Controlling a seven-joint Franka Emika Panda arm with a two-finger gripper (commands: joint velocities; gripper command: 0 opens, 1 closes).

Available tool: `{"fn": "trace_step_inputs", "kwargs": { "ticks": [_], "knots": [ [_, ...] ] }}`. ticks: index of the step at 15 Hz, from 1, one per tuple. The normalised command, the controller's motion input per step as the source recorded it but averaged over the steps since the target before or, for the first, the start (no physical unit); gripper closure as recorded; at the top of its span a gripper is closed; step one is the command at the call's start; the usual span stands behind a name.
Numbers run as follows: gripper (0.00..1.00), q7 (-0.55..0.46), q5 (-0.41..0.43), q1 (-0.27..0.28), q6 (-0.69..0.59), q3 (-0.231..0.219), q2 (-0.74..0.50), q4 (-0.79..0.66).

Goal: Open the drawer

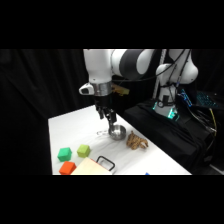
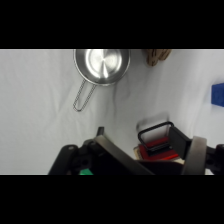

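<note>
Drawer [image 1: 90, 167] at table's [image 1: 65, 127] near edge; blocks [image 1: 74, 152] to its left, cup [image 1: 117, 133] behind.

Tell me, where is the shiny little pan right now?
In the side view the pan sits mid-table, beyond the gripper, with a brown lump beside it on the picture's right. The drawer is nearer the front edge.

You're looking at a robotics lab bench: black curtains [image 1: 35, 90] close off the back, a white table [image 1: 70, 130] holds test props, and beside the arm's base [image 1: 172, 75] sit loose cables [image 1: 212, 117] and electronics [image 1: 202, 99].
</note>
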Motion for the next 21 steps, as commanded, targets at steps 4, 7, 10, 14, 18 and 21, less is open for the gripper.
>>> {"fn": "trace_step_inputs", "kwargs": {
  "ticks": [4, 7, 10, 14, 18, 21],
  "knots": [
    [0.00, 0.07, 0.078, -0.022, 0.19, 0.032, 0.12, 0.11],
    [0.00, 0.10, 0.064, 0.001, 0.28, 0.041, 0.22, 0.22],
    [0.00, 0.12, 0.014, 0.021, 0.21, 0.028, 0.27, 0.25],
    [0.00, 0.11, -0.002, 0.054, 0.18, 0.032, 0.24, 0.23],
    [0.00, 0.02, 0.003, 0.044, 0.22, 0.036, 0.21, 0.19],
    [0.00, 0.01, -0.040, 0.041, 0.18, 0.003, 0.21, 0.17]
  ]
}}
